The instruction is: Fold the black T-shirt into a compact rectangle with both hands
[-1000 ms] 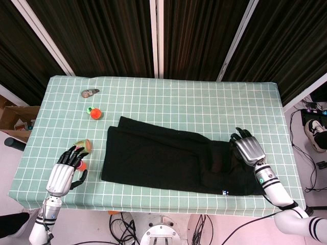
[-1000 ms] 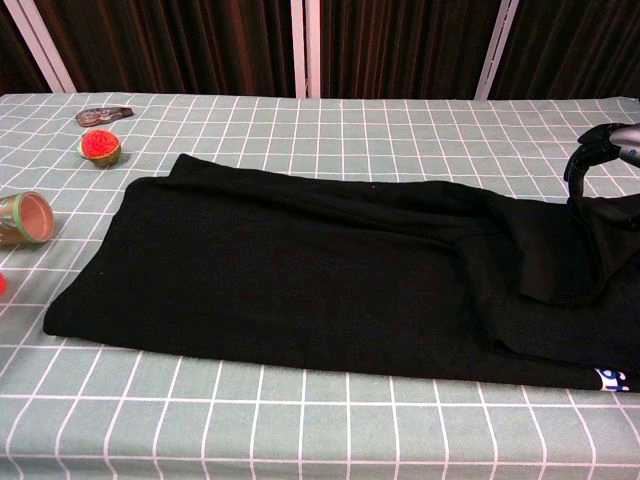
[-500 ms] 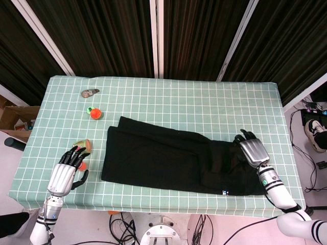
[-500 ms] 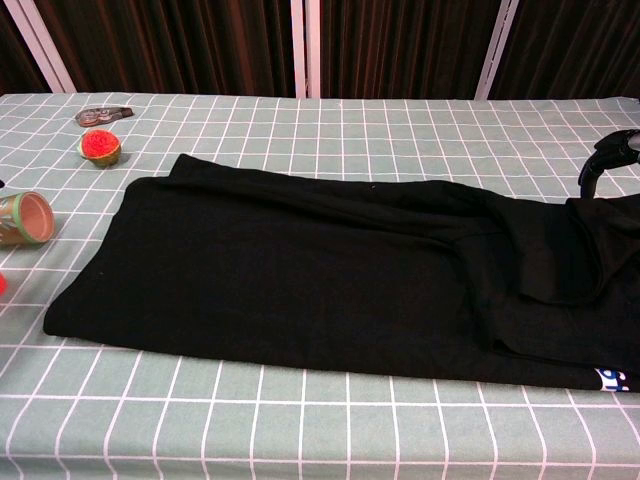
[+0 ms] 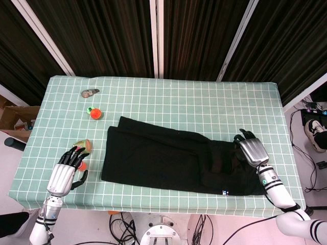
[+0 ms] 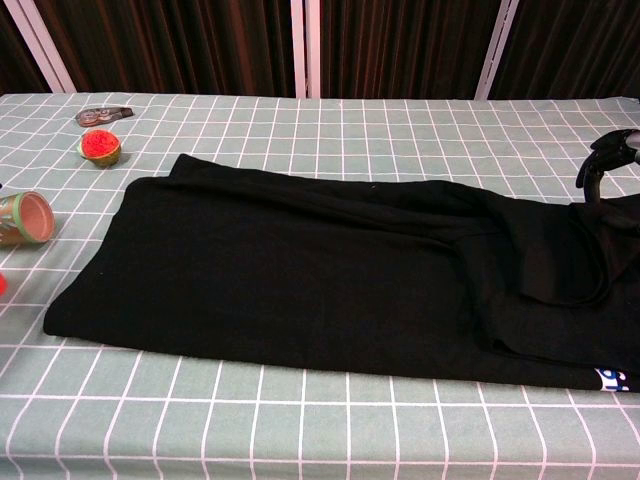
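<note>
Black cotton T-shirt lies part-folded across the green checked table | right hand at its right edge, fingers curled, grip unclear | left hand spread, empty, near an orange-mouthed cup | small white-blue label, unreadable.

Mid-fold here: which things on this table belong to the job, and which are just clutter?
Job:
black T-shirt
left hand
right hand

Clutter:
orange fruit toy
small cup on its side
grey object near the far left corner
</note>
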